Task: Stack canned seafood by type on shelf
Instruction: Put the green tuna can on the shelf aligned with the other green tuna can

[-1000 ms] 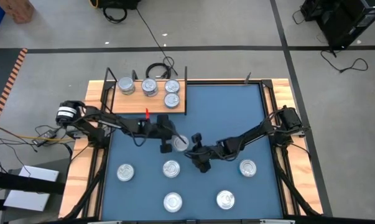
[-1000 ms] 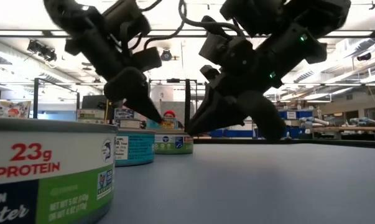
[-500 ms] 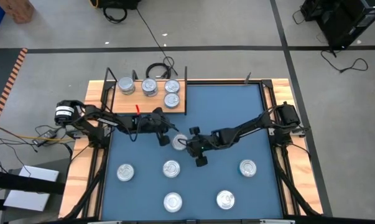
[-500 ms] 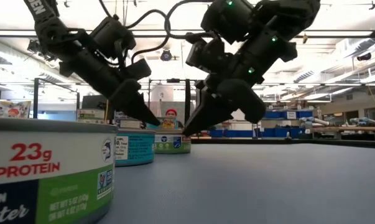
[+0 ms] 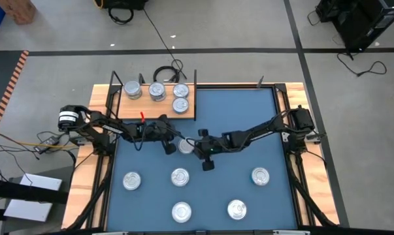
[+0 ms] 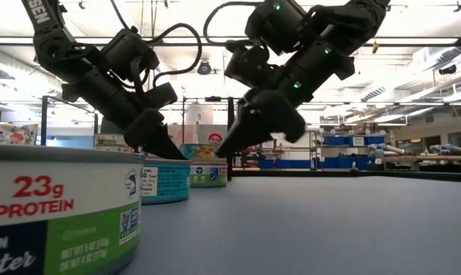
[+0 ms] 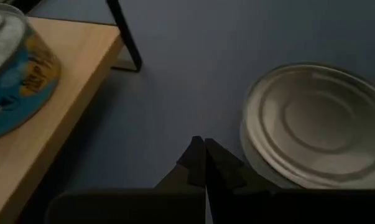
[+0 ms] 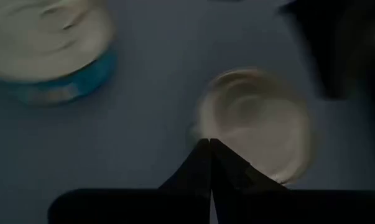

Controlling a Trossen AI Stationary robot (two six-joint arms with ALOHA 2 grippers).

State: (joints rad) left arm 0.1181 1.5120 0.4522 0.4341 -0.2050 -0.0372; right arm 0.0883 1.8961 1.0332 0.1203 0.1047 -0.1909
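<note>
One silver can [image 5: 185, 146] stands on the blue mat just in front of the shelf [image 5: 139, 108], a light wooden board with black uprights that carries several cans [image 5: 157, 91]. My left gripper [image 5: 173, 146] is shut. It slants down just left of that can, with a small gap showing between them in the left wrist view [image 7: 204, 149]. My right gripper [image 5: 196, 148] is also shut and comes at the same can [image 8: 255, 121] from the right. The low view shows both tips flanking the can [image 6: 208, 173]. My right gripper's shut fingertips [image 8: 210, 149] are at the can's top rim [image 8: 227, 163] on its right side, slanting down from the table's right. The can stands flat on the mat. Whether the tips press on the rim or only hover at it, I cannot tell.
Several more cans stand on the mat nearer the front: [image 5: 131, 180], [image 5: 180, 176], [image 5: 181, 211], [image 5: 236, 209], [image 5: 260, 175]. A black shelf upright [image 7: 125, 34] stands close to my left gripper. The mat's far right part is bare.
My right gripper has moved toward the table's left and far edge, up to the can, rolling as it went. My left gripper has drawn back toward the left and sunk, tipping less steeply downward. The can has slid slightly toward the shelf.
</note>
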